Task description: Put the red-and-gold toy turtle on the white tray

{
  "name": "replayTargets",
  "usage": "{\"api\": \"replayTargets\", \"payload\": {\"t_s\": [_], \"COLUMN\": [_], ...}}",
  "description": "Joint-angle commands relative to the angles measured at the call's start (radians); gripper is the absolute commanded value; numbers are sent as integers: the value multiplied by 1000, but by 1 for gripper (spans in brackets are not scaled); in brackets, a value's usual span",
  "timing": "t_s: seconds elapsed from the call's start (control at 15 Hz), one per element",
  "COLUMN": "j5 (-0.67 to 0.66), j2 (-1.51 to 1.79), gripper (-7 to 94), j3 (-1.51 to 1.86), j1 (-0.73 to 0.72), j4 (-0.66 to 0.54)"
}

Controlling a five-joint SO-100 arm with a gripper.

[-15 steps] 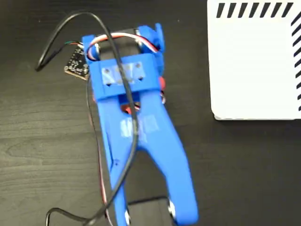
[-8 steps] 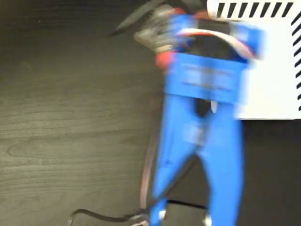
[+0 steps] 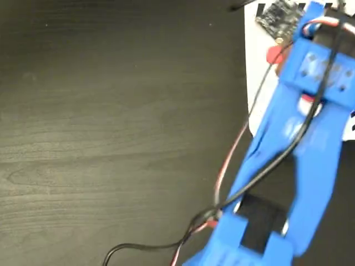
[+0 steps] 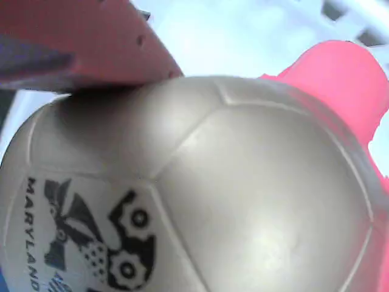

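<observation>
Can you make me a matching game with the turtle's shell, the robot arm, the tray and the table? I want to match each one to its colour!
Things:
1. turtle's shell
2. robot arm
3. tray
4. table

Colours:
A. white
B. dark wood
C. shiny gold
D. blue

Pairs: 1-C, 2-D, 3-A, 4-B

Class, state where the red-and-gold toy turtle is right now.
The red-and-gold toy turtle fills the wrist view, held in the gripper above the white tray at the fixed view's upper right.
</observation>
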Motion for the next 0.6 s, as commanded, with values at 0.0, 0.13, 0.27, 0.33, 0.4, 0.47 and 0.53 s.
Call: {"api": "replayTargets", "payload": {"t_s": [0.0,0.13,0.27,0.33,0.4,0.47,0.53], "j5": [-8,-11,-12,-14,-15,-17,-20], "j2": [5,-14,-29,-44,-66,-84,-100], "gripper": [0,0,0,0,0,0,0], "j3": [-77,-80,-81,-92,-107,-121,-129], "j1": [20,15,15,15,15,14,11], "j4": [-2,0,0,0,0,-2,-2]}}
